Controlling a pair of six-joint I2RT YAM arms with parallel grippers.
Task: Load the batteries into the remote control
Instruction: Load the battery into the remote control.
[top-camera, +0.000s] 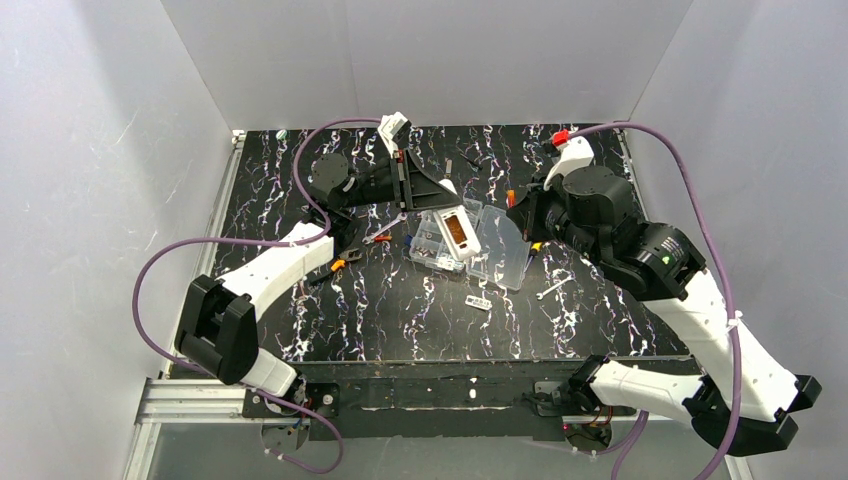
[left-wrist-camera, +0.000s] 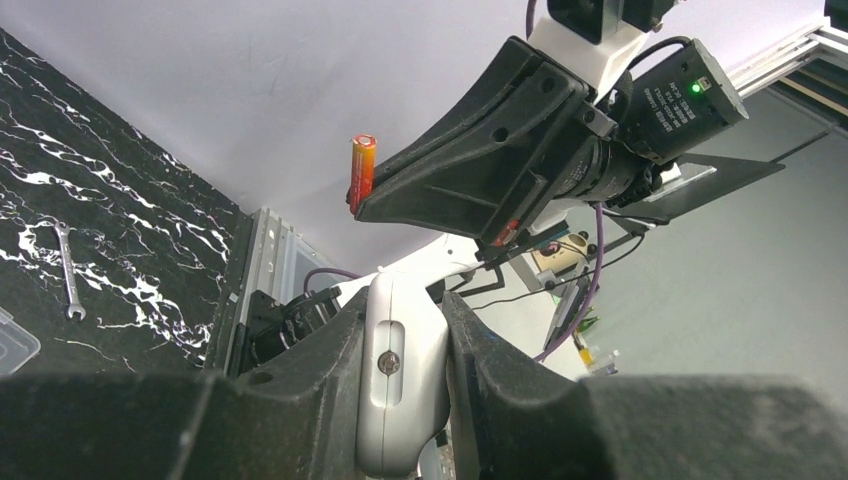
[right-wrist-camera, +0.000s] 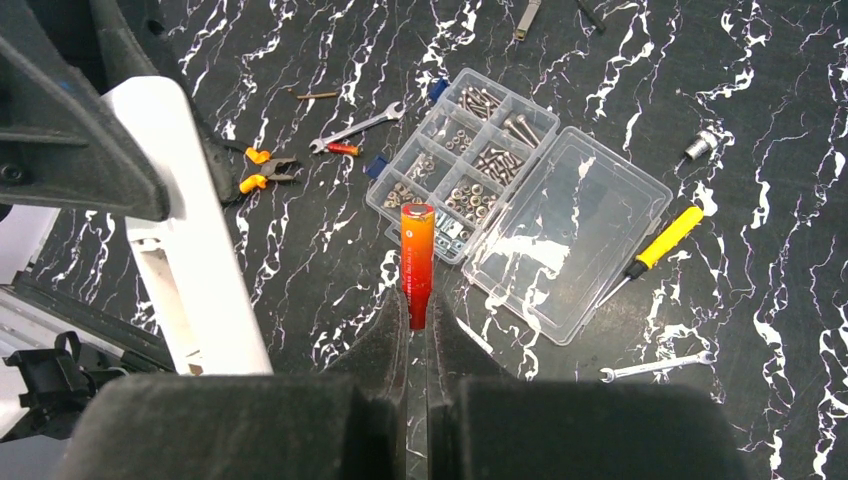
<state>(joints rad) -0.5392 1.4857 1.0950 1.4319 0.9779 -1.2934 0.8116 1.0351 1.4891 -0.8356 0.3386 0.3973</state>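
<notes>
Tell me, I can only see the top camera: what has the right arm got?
Observer: The right end effector pinches an orange battery by one end, pointing up.
Operator: And the other arm?
Observer: The left end effector clamps the white remote control from both sides.
Operator: Is the battery in yet?
Observer: No. The left wrist view shows the battery in open air, apart from the remote.

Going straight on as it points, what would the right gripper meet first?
Probably the clear compartment box, depth unclear; its held battery aims there, and the remote control sits off that line.
</notes>
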